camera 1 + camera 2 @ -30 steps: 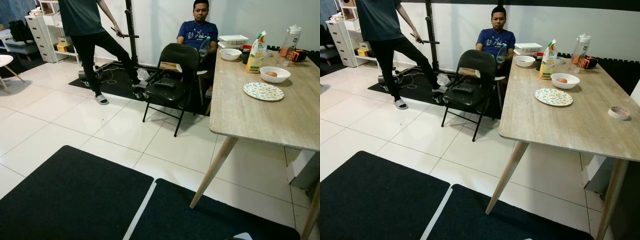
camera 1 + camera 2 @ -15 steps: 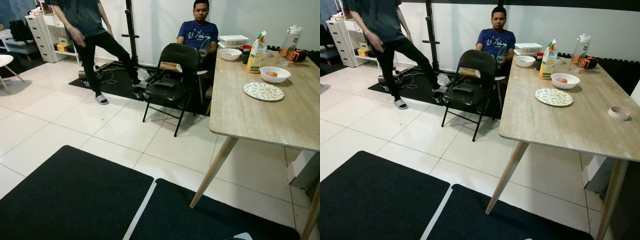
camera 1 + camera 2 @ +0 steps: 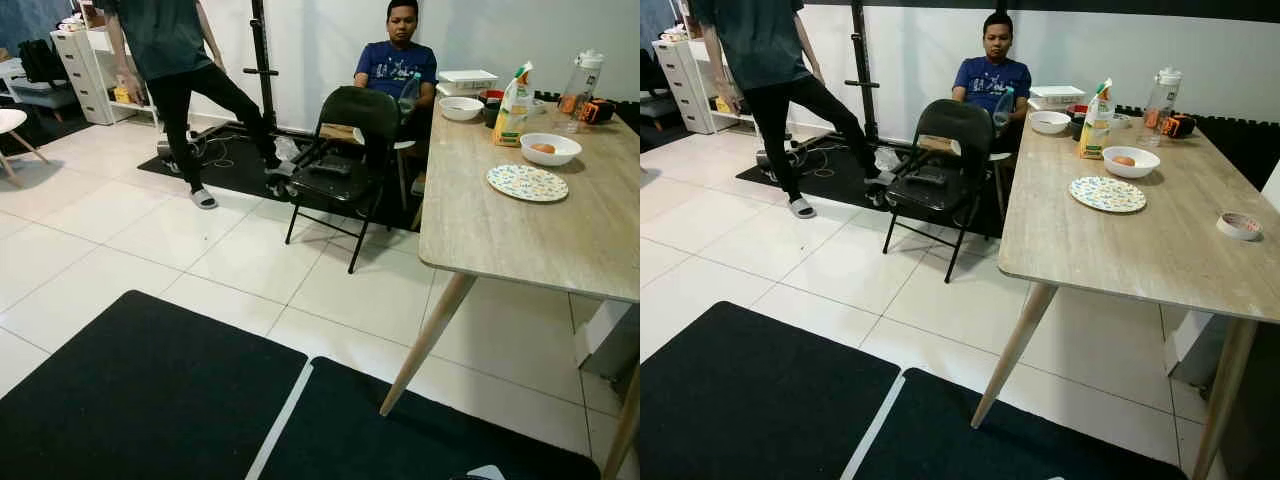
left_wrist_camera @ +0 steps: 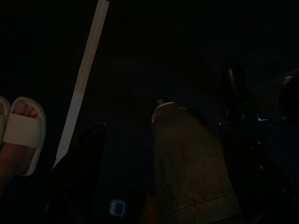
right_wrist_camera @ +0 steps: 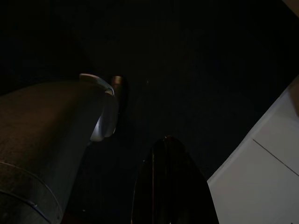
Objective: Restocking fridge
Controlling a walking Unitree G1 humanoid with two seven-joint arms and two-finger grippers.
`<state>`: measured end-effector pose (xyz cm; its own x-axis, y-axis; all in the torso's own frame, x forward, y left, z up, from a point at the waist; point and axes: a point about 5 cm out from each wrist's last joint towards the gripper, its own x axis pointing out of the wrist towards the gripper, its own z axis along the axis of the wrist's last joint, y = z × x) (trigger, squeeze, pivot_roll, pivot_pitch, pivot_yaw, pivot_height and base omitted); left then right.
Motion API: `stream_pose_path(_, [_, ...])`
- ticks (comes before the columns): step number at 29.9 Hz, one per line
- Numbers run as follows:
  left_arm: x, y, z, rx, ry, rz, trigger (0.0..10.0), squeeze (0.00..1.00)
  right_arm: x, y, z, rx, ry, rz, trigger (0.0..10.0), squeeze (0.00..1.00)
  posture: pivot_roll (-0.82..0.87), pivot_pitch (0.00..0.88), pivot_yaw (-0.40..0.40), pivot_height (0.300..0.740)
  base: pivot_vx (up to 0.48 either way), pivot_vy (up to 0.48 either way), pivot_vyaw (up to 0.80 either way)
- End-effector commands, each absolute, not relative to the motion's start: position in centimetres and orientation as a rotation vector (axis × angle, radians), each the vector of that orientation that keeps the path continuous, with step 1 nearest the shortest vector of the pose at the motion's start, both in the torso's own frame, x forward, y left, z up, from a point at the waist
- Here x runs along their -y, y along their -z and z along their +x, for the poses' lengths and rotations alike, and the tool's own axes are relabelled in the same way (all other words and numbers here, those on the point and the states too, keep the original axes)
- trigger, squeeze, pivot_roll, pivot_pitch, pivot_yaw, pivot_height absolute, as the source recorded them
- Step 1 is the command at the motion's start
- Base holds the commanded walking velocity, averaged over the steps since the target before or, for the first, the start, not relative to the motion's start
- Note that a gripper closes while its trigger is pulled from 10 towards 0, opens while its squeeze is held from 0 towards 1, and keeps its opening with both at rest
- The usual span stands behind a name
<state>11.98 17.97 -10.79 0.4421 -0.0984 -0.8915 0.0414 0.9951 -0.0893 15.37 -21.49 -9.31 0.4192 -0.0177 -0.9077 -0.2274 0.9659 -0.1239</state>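
Juice carton stands on the table; both grippers' jaws indiscernible in darkness.

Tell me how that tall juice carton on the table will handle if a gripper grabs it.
The juice carton stands tall on a narrow base, so a high push probably tips it. Its sides look like thin card, likely to dent under a hard squeeze. How full it is can't be seen.

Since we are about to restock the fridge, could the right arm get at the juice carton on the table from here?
Probably not yet. The juice carton stands at the far end of the table, and the right gripper hangs low over the dark mat.
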Motion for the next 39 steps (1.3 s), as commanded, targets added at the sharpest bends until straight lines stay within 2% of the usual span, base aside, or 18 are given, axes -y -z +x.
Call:
stream_pose_path(1, [-17.48,10.99,11.48,-1.128,0.093,-0.077,10.0,0.00,21.51,9.30,15.36,-1.127,-0.123,-0.222,10.0,0.00,-0.08,0.000,0.006,0.740,0.000,0.000,0.00])
stream_pose_path(20, [-17.78,10.90,11.65,-1.121,0.106,-0.062,10.0,0.00,21.25,9.47,15.04,-1.133,-0.131,-0.210,10.0,0.00,-0.08,0.000,0.018,0.740,0.000,0.000,0.00])
stream_pose_path(39, [-17.84,10.89,11.64,-1.124,0.121,-0.045,10.0,0.00,21.18,9.30,15.30,-1.108,-0.164,-0.176,10.0,0.00,-0.08,0.000,0.016,0.740,0.261,0.000,0.00])
